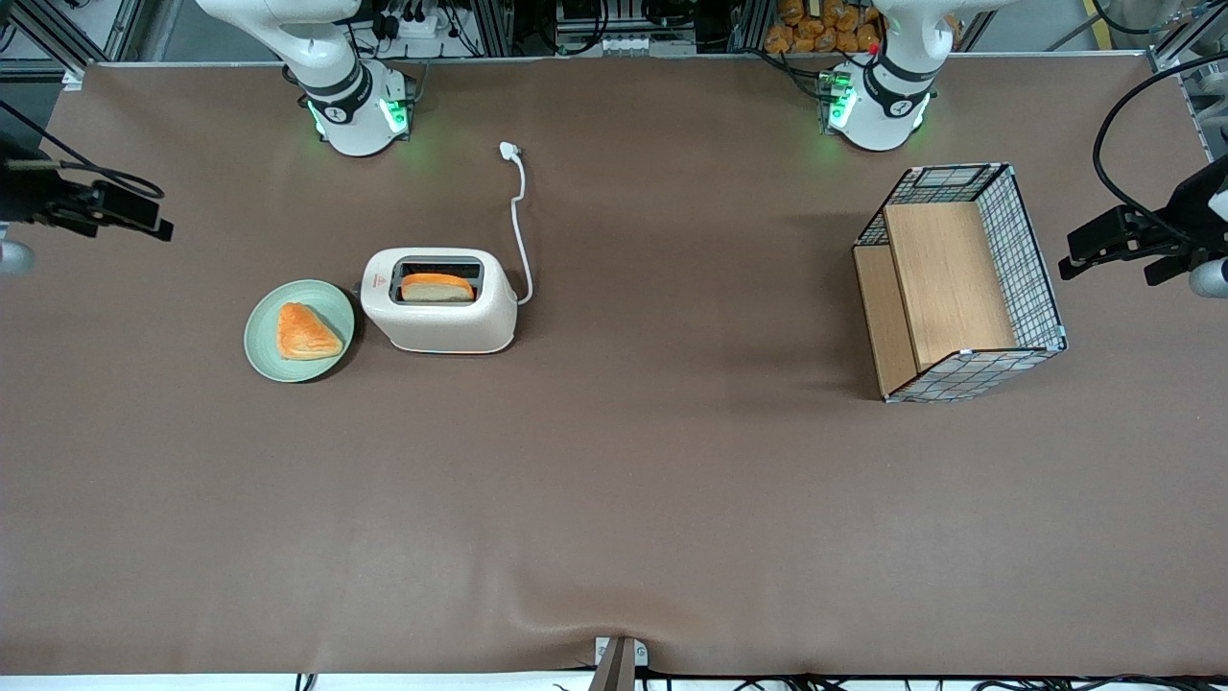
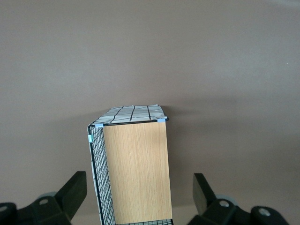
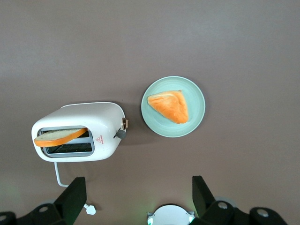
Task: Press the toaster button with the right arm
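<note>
- Your right gripper [image 3: 136, 194] has its jaws spread wide and holds nothing; in the wrist view the two black fingers [image 3: 72, 197] frame bare tabletop.
- In the front view that gripper [image 1: 144, 219] sits out at the working arm's end of the table, high above the brown mat and well apart from everything on it.
- Moving outward, the wrist view shows the toaster [image 3: 79, 131] below the gripper, with its dark lever [image 3: 120, 134] and a small brass-coloured knob [image 3: 124, 124] on the end face that looks toward the green plate [image 3: 196, 119].
- From the front, the toaster [image 1: 441, 326] stands on the mat just beside the plate [image 1: 264, 321], at the working arm's end; its white cord [image 1: 519, 216] trails away from the camera to a loose plug [image 1: 509, 149].
- A bread slice [image 1: 436, 286] sits high and tilted in one slot, so I judge the lever is not yet pressed. A triangular pastry [image 1: 305, 332] lies on the plate.
- Progress: nothing of the task is done as far as you can see. You have the whole approach left, then the descent onto the lever, and the push.
- The lever faces the plate, so you will probably have little room there.
- A wire-and-wood basket [image 1: 959, 283] stands toward the parked arm's end, out of your way.
</note>
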